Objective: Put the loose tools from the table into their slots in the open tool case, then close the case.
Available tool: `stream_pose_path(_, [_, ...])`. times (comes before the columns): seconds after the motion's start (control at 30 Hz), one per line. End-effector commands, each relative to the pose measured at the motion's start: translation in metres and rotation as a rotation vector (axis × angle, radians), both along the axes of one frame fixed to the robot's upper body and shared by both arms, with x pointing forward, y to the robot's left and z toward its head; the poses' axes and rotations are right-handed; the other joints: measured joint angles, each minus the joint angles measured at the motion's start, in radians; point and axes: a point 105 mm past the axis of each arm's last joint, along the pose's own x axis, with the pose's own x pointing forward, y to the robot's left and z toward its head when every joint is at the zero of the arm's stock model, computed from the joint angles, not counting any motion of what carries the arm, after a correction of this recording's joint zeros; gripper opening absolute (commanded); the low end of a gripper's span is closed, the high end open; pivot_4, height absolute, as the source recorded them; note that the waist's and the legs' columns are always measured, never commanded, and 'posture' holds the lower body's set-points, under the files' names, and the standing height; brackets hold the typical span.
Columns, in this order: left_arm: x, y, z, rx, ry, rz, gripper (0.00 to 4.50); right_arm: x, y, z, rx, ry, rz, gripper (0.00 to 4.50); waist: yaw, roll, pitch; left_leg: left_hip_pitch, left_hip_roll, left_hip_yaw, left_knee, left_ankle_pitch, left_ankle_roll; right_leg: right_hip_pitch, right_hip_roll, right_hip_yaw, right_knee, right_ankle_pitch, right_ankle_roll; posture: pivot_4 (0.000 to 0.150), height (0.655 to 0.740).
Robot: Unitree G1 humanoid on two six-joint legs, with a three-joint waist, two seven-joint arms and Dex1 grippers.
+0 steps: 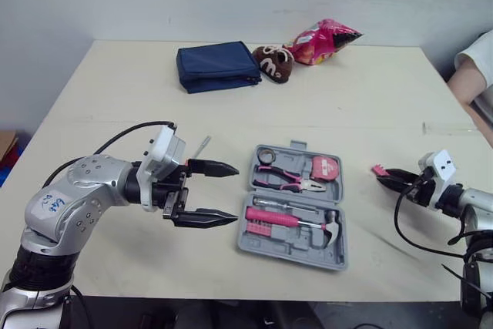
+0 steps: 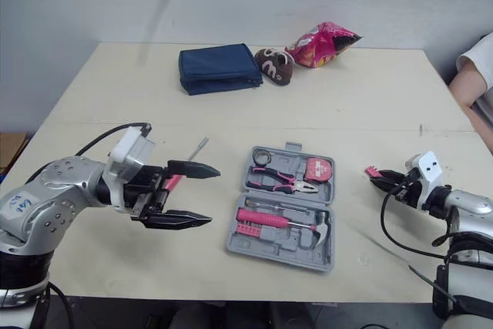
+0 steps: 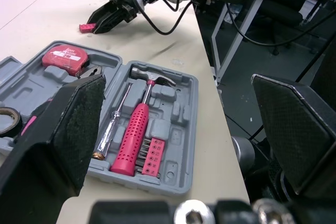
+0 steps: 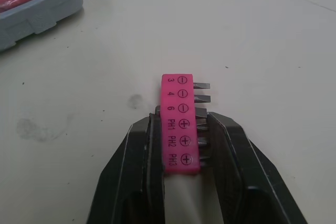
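Table (image 1: 370, 98): pale top that carries the work; the grey tool case (image 1: 286, 250) lies open at its near middle, lid flat, so I can reach every slot from above.
Case contents: hammer (image 1: 289, 219) and one strip of bits along the near half, pliers (image 1: 285, 180) and tape measure (image 1: 325, 167) in the far half. All sit down in their moulded beds.
Right gripper (image 1: 387, 178): low over the table, well to the right of the case. Its jaws are clenched on a pink bit holder (image 4: 177, 121) and pinch it across its width, so the bits point sideways toward one jaw.
Bit holder: off the table or barely on it, I cannot tell which. I judge it bound for a slot in the case.
Left gripper (image 1: 231, 194): hovers just left of the case, jaws released and spread wide, one above the other.
Loose screwdriver (image 2: 196, 150): lies on the table behind the left gripper, pink handle partly hidden by it. I judge the wide spread is meant for picking it up.
Far edge: a navy pouch (image 1: 218, 67) and a snack bag (image 1: 323, 40), well apart from the work.
Task stage: two tools out, case not yet closed.
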Motion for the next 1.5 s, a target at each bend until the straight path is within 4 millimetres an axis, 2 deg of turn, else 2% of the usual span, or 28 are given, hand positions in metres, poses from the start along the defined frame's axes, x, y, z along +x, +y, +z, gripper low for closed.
stream_pose_path(0.03, [-0.006, -0.005, 0.006, -0.001, -0.041, -0.034, 4.5, -0.004, -0.007, -0.001, -0.015, -0.021, -0.032, 0.82, 0.0, -0.001, 0.0, 0.0, 0.0, 0.0, 0.0, -0.001, 0.001, 0.001, 0.0, 0.0, -0.001, 0.0, 0.0, 0.15, 0.74])
stream_pose_path(0.17, [-0.005, -0.008, 0.007, -0.024, -0.072, -0.039, 4.5, -0.004, -0.002, 0.026, -0.059, -0.14, 0.062, 0.82, 0.007, 0.001, 0.003, 0.0, -0.001, 0.0, 0.0, -0.001, 0.002, 0.001, -0.001, 0.0, -0.002, 0.001, 0.001, 0.15, 0.74])
stream_pose_path(0.3, [-0.002, -0.008, 0.006, -0.047, -0.131, -0.023, 4.5, -0.01, 0.01, 0.051, -0.101, -0.223, 0.172, 0.82, 0.012, 0.01, 0.01, -0.001, -0.001, 0.001, -0.001, -0.001, 0.002, -0.001, 0.0, 0.0, -0.001, 0.001, 0.001, 0.15, 0.74])
stream_pose_path(0.4, [-0.003, -0.009, 0.001, -0.046, -0.165, -0.033, 4.5, -0.027, 0.034, 0.076, -0.143, -0.262, 0.306, 0.82, 0.019, 0.013, 0.012, -0.003, 0.001, 0.0, -0.002, -0.002, 0.0, -0.003, 0.001, 0.0, -0.001, 0.0, 0.001, 0.15, 0.74])
stream_pose_path(0.47, [-0.007, -0.008, -0.006, -0.021, -0.176, -0.065, 4.5, -0.043, 0.051, 0.087, -0.192, -0.219, 0.389, 0.82, 0.025, 0.015, 0.012, -0.004, 0.001, 0.0, -0.002, -0.003, -0.001, -0.005, 0.002, 0.0, -0.001, -0.001, 0.001, 0.15, 0.74])
stream_pose_path(0.57, [-0.011, -0.006, -0.019, 0.03, -0.215, -0.101, 4.5, -0.064, 0.081, 0.098, -0.154, -0.109, 0.439, 0.82, 0.029, 0.015, 0.012, -0.012, 0.001, 0.0, -0.002, -0.003, -0.001, -0.013, 0.001, 0.0, -0.001, -0.002, 0.002, 0.15, 0.74])
stream_pose_path(0.7, [-0.007, -0.005, -0.025, 0.033, -0.231, -0.097, 4.5, -0.106, 0.133, 0.095, -0.197, 0.044, 0.62, 0.82, 0.032, 0.014, 0.012, -0.015, 0.001, 0.0, -0.001, -0.003, -0.001, -0.016, 0.001, 0.0, 0.0, -0.002, 0.002, 0.15, 0.74])
stream_pose_path(0.8, [-0.008, -0.005, -0.031, 0.039, -0.23, -0.101, 4.5, -0.122, 0.16, 0.089, -0.212, 0.099, 0.656, 0.82, 0.03, 0.012, 0.013, -0.016, 0.001, -0.001, -0.001, -0.004, 0.001, -0.016, 0.001, 0.0, 0.0, -0.001, 0.002, 0.15, 0.74])
stream_pose_path(0.97, [-0.015, -0.002, -0.037, 0.031, -0.192, -0.079, 4.5, -0.136, 0.189, 0.071, -0.212, 0.18, 0.628, 0.82, 0.028, 0.009, 0.014, -0.019, 0.001, -0.001, -0.001, -0.005, 0.002, -0.019, -0.001, -0.001, 0.0, -0.001, 0.002, 0.15, 0.74])
stream_pose_path(1.07, [-0.019, -0.001, -0.039, 0.034, -0.18, -0.065, 4.5, -0.137, 0.197, 0.062, -0.227, 0.204, 0.609, 0.82, 0.027, 0.008, 0.014, -0.024, 0.001, -0.001, 0.0, -0.005, 0.002, -0.024, -0.001, -0.001, 0.0, -0.001, 0.002, 0.15, 0.74])
stream_pose_path(1.27, [-0.023, -0.002, -0.04, 0.029, -0.153, -0.048, 4.5, -0.138, 0.202, 0.042, -0.322, 0.234, 0.596, 0.82, 0.03, 0.008, 0.014, -0.025, 0.001, -0.001, 0.0, -0.005, 0.003, -0.024, -0.001, -0.001, -0.002, -0.001, 0.002, 0.15, 0.74])
stream_pose_path(1.5, [-0.025, -0.003, -0.04, 0.04, -0.148, -0.054, 4.5, -0.135, 0.204, 0.033, -0.361, 0.254, 0.564, 0.82, 0.027, 0.008, 0.014, -0.025, 0.001, -0.001, 0.0, -0.006, 0.003, -0.024, -0.001, -0.001, -0.002, -0.001, 0.002, 0.15, 0.74])
